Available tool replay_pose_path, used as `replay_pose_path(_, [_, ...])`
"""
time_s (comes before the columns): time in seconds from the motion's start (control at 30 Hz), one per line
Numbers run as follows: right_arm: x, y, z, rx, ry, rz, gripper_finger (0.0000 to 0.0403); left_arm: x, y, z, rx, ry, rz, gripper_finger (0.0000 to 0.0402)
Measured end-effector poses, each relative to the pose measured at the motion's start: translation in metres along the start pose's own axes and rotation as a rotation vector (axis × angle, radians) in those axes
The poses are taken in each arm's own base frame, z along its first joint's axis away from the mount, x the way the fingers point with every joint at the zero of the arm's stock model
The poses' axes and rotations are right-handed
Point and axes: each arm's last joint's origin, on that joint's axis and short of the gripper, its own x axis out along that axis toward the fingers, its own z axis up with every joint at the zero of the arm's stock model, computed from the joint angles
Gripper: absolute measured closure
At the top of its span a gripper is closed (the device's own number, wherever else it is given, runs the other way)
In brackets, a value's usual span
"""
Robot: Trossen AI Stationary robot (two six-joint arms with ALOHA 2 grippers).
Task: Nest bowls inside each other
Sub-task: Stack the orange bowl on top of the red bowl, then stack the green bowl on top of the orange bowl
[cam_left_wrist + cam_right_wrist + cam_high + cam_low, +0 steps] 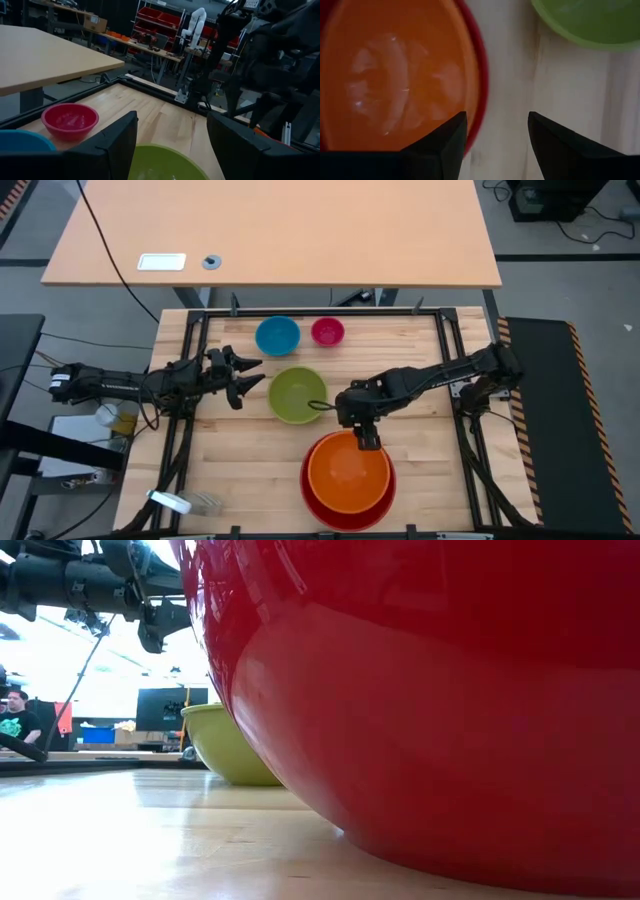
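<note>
An orange bowl (pixel 348 468) sits nested in the red bowl (pixel 312 502) near the table's front edge, right of the middle. The green bowl (pixel 297 394) rests on its base at the table's middle. Behind it stand the blue bowl (pixel 277 335) and the pink bowl (pixel 327 331). My right gripper (pixel 368 442) points down over the far rim of the nested pair, open. In its wrist view one finger is over the orange bowl (pixel 395 75) and the other over bare wood, with the red rim (pixel 482 75) between them. My left gripper (pixel 255 373) stands open and level, left of the green bowl.
A black frame rail (pixel 190 330) runs round the wooden table. A light desk (pixel 270 230) stands beyond the far edge. A small clear object (pixel 170 502) lies at the near left corner. Bare wood lies between the green bowl and the nested pair. A person (pixel 15 720) sits far behind.
</note>
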Motion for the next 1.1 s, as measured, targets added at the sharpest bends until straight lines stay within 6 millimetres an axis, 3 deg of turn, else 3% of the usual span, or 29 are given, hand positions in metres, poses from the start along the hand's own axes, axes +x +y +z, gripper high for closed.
replay_pose_path(0.27, [0.005,-0.003,-0.004,0.031,0.031,-0.01,0.0186,0.0,0.0,0.0,0.004,0.0,0.0,0.0159])
replay_pose_path(0.47, [0.004,-0.011,0.004,0.06,-0.038,-0.062,0.0187,0.0,0.0,0.0,-0.007,-0.002,-0.001,0.0159])
replay_pose_path(0.77, [0.039,-0.076,0.022,0.306,-0.115,-0.122,0.0211,0.001,0.0,0.001,-0.042,-0.011,-0.003,0.0159])
replay_pose_path(1.1, [0.076,-0.138,0.048,0.395,-0.145,-0.159,0.0218,0.001,-0.001,0.001,-0.067,-0.016,-0.005,0.0159])
